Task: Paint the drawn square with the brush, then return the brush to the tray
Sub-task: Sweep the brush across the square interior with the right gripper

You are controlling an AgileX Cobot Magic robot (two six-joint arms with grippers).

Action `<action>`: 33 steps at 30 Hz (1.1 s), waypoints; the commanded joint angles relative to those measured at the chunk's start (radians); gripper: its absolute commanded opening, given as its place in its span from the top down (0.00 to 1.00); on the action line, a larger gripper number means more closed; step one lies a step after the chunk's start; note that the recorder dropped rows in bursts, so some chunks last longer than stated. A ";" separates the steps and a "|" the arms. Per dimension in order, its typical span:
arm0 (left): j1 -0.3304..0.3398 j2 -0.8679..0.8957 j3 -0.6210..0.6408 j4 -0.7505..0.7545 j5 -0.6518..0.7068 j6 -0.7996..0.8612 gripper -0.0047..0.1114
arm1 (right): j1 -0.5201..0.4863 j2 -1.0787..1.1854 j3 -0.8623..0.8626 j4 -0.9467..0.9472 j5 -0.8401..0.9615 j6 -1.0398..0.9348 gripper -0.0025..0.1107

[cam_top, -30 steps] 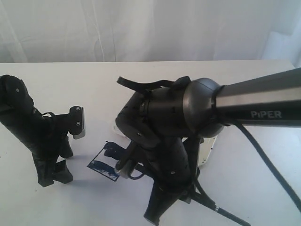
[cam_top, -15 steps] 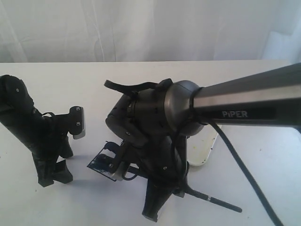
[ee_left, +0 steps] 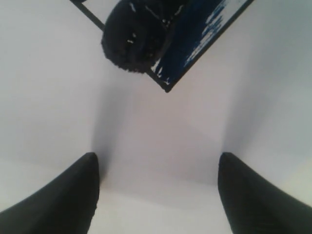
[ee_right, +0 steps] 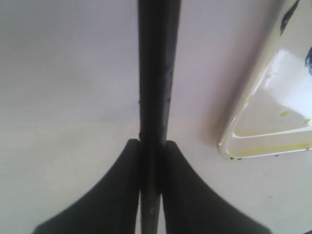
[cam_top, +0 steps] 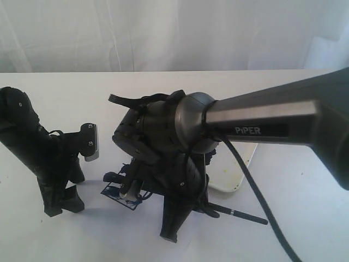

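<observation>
Sitting on a white table (cam_top: 283, 109), pale curtain (cam_top: 163, 33) behind. Crowding the middle of the exterior view with the bulky right arm (cam_top: 163, 131), covering most of the square (cam_top: 114, 192) and part of the tray (cam_top: 235, 173); black cable (cam_top: 256, 191) hanging down past the tray's edge. Showing only a blue-smeared corner of the square beyond the arm, left of the tray and apart from it. Hanging over the square in the left wrist view, a blurred black round shape (ee_left: 136, 34), the brush tip. Counting one brush (ee_right: 155, 73), one tray, one square, two claws. Pinching the brush shaft in the right claw (ee_right: 155, 195), fingers nearly together and pressing it on both sides; rear end with silver band poking out to the right in the exterior view, dark tip showing left of the arm, over the square; shaft running near the tray rim, not touching. Standing wide apart and gripping nothing, left claw (ee_left: 156, 195), pointing down at bare white surface just short of the square.
</observation>
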 commanded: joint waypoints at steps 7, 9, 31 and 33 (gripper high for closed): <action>-0.006 0.012 0.007 0.016 0.031 -0.008 0.35 | -0.003 0.007 0.014 0.008 0.004 -0.015 0.98; -0.006 0.012 0.007 0.016 0.031 -0.008 0.35 | -0.003 0.016 0.014 0.010 0.004 -0.023 0.98; -0.006 0.012 0.007 0.028 0.030 -0.008 0.35 | -0.003 0.051 0.010 -0.051 0.004 0.017 0.98; -0.006 0.012 0.007 0.039 0.030 -0.008 0.35 | -0.008 0.051 0.008 -0.055 0.004 0.023 0.98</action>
